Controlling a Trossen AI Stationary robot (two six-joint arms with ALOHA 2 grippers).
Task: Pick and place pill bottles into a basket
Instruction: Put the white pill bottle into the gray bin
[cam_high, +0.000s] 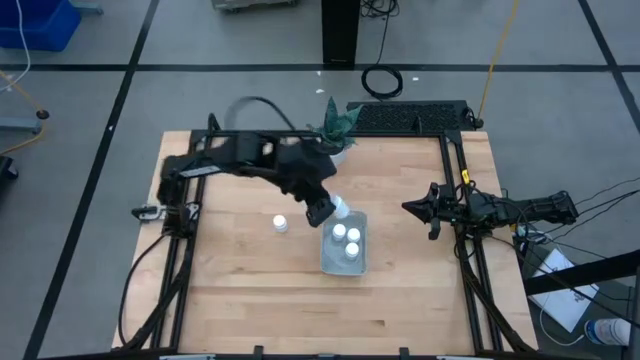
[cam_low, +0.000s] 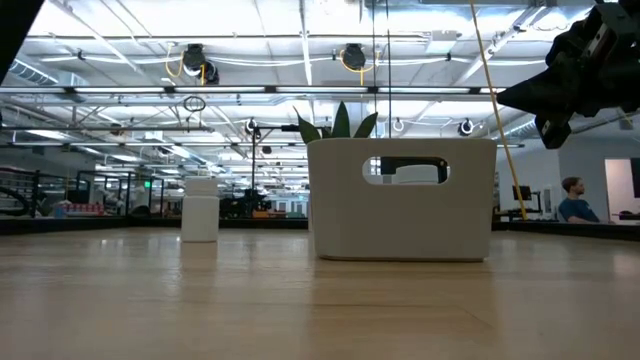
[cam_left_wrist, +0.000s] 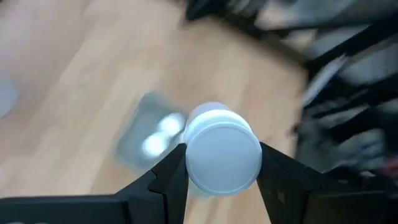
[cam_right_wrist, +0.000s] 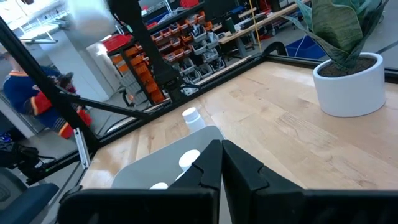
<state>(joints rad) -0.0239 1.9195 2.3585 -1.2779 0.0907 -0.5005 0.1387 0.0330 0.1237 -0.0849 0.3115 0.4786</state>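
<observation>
A lone bottle (cam_high: 280, 224) stands on the worktop (cam_high: 240, 290) just left of centre. Beside it, the left tool (cam_high: 330, 210) hangs over the basket's far edge, its fingers (cam_left_wrist: 168, 174) pinching a bottle (cam_left_wrist: 222, 152) by its sides. The basket (cam_high: 330, 262), at mid-worktop, holds three bottles (cam_high: 347, 240). A plant pot (cam_right_wrist: 348, 84) sits near the far edge. The right tool (cam_high: 412, 208) waits above the right edge, fingers pressed together.
</observation>
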